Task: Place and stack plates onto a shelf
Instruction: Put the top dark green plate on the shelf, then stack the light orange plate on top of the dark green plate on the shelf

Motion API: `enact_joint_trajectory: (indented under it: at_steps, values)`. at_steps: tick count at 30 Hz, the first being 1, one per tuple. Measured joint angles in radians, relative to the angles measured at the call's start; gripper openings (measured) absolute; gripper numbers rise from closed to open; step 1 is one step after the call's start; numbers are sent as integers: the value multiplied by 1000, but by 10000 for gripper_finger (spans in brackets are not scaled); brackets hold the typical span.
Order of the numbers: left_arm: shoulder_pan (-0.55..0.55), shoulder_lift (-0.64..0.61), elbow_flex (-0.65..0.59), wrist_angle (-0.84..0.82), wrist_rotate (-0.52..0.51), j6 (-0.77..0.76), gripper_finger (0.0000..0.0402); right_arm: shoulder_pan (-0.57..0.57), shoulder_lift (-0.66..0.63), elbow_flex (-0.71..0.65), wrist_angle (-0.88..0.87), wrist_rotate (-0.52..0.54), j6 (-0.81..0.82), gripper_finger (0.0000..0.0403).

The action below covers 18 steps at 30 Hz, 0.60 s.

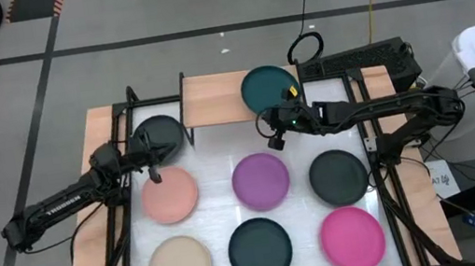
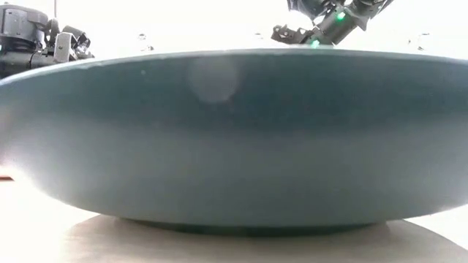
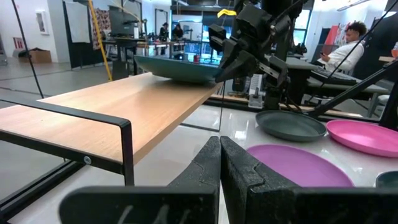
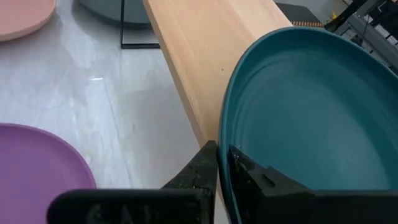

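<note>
A dark teal plate (image 1: 268, 86) sits over the right end of the light-wood shelf (image 1: 214, 99), its near rim overhanging the board's near edge. My right gripper (image 1: 276, 131) is shut on that rim. It also appears in the left wrist view as the right gripper (image 3: 227, 65) at the teal plate (image 3: 177, 67). My left gripper (image 1: 155, 174) is shut on nothing and hovers at about shelf height between a black plate (image 1: 160, 137) and a salmon plate (image 1: 169, 195), both lying flat on the white table. My right gripper pinches the teal plate's near rim (image 4: 222, 140) between its two fingers, one over the plate's inside and one under the outside. The fingers come at a slant from the table's near side. The plate lies almost flat over the shelf board (image 4: 205, 56). I cannot tell if its base rests on the board.
Flat on the table lie a purple plate (image 1: 261, 179), a black plate (image 1: 339, 177), a magenta plate (image 1: 352, 237), a beige plate (image 1: 180, 264) and a dark teal plate (image 1: 259, 248). The plate over the shelf fills the low view. The shelf's left half (image 1: 204, 100) is bare wood. A person (image 3: 348, 46) sits beyond the table.
</note>
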Motion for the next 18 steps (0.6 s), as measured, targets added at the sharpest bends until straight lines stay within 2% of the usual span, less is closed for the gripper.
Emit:
enact_joint_trajectory:
  at_steps: [18]
  values:
    - [0,0,0,0,0,0,4,40,-144,-1,26,0,1,22]
